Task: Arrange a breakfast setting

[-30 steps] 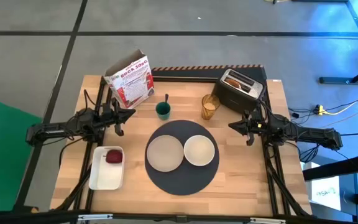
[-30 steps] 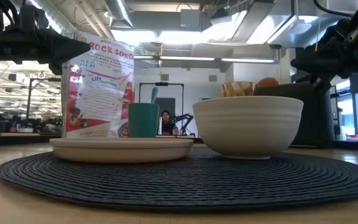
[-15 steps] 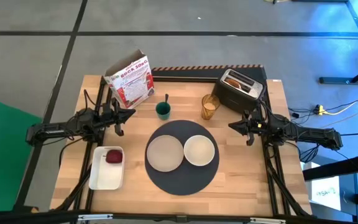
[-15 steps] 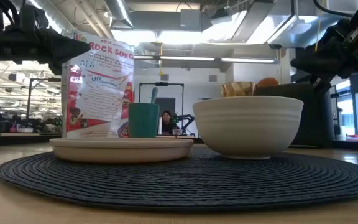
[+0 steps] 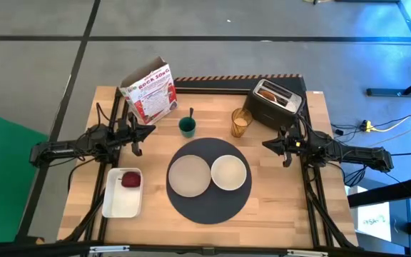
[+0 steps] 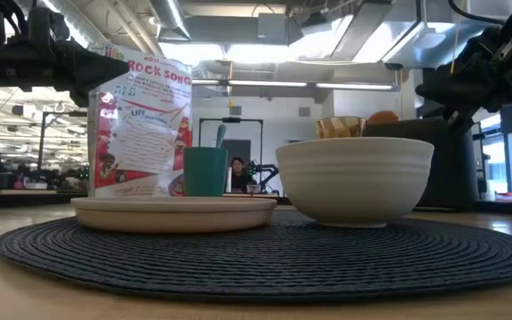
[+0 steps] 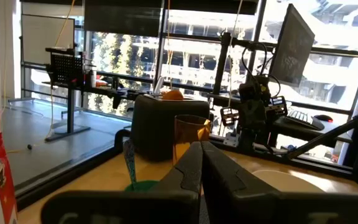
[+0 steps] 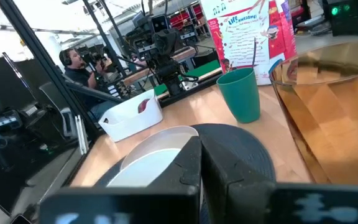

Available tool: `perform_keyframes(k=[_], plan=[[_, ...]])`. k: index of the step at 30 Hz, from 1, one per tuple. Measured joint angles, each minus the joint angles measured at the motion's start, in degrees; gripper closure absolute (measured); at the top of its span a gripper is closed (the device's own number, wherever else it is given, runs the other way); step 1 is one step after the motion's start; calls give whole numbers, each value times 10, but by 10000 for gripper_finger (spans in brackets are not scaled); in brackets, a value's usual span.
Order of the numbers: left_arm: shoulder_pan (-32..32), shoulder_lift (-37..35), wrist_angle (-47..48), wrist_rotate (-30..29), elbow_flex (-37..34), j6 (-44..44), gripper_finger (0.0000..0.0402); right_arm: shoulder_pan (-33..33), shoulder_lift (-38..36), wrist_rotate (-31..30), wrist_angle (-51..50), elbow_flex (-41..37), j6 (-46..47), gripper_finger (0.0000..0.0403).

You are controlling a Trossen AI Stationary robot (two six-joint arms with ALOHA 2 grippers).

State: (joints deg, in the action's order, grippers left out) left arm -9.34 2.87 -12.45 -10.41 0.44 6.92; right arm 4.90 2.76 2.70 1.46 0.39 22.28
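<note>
Nothing has moved since a second ago: left gripper (image 5: pixel 149 130) and right gripper (image 5: pixel 265 145) hover closed, holding nothing. Next, probably the fruit (image 5: pixel 130 180) goes onto the plate (image 5: pixel 190 175).

We see a pale, smooth wooden table (image 5: pixel 277 189) bearing a matt, coarsely woven dark mat (image 6: pixel 265 258), a matt beige plate (image 6: pixel 174 212), a ribbed glossy white bowl (image 6: pixel 356 178), translucent amber glass (image 8: pixel 334 115), and a printed cardboard box (image 6: pixel 140 124).
</note>
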Motion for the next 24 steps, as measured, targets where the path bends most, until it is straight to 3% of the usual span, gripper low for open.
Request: perform_keyframes(k=[5,12,16,21,24], plan=[[0,0,0,0,0,0,401,0,0,-74,10,0,-218,402],[0,0,0,0,0,0,401,0,0,-83,66,0,-211,402],[0,0,0,0,0,0,401,0,0,-65,154,0,-52,402],[0,0,-2,0,0,0,401,0,1,-167,208,0,243,402],[0,0,-30,3,0,38,401,0,3,-220,204,0,320,402]])
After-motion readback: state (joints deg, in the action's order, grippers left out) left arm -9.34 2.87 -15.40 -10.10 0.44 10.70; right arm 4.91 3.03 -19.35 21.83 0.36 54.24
